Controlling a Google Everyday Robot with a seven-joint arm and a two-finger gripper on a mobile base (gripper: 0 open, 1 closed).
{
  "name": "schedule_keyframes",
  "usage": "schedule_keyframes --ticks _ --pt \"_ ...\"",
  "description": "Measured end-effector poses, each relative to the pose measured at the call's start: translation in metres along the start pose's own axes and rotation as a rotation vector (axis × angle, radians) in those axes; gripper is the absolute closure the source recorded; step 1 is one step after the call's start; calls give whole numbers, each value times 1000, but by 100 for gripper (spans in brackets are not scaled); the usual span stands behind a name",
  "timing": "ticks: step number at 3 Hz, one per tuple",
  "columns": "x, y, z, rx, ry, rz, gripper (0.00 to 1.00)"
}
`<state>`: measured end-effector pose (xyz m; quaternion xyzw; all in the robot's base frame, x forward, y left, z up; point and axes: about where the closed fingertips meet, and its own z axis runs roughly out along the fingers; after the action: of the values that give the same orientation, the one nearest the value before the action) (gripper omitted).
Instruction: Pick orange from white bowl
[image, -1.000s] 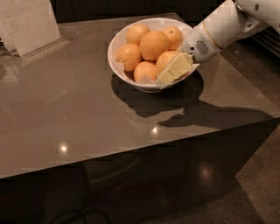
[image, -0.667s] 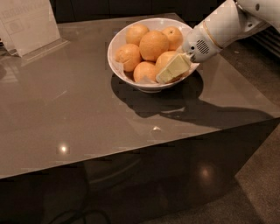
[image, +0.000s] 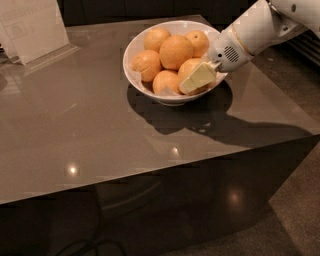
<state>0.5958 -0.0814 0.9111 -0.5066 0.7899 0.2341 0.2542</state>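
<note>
Right against hand (image: 194, 81), orange (image: 185, 68) in bowl (image: 172, 23)

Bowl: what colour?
Glossy white, clearest in the camera view; the gripper is inside the bowl, at the front-right orange.

Smooth orange (image: 189, 67) lies in white bowl (image: 149, 90), beneath tool (image: 187, 87).
</note>
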Motion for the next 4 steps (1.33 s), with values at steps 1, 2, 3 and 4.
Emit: schedule_keyframes --ticks 1,2,3,4 --pt "0 0 0 0 0 0 100" --pt "0 3 -3 0 0 0 100" --pt "-14 15 -33 -10 -100 -62 100" --pt "-28 28 -65 -28 -201 -140 100"
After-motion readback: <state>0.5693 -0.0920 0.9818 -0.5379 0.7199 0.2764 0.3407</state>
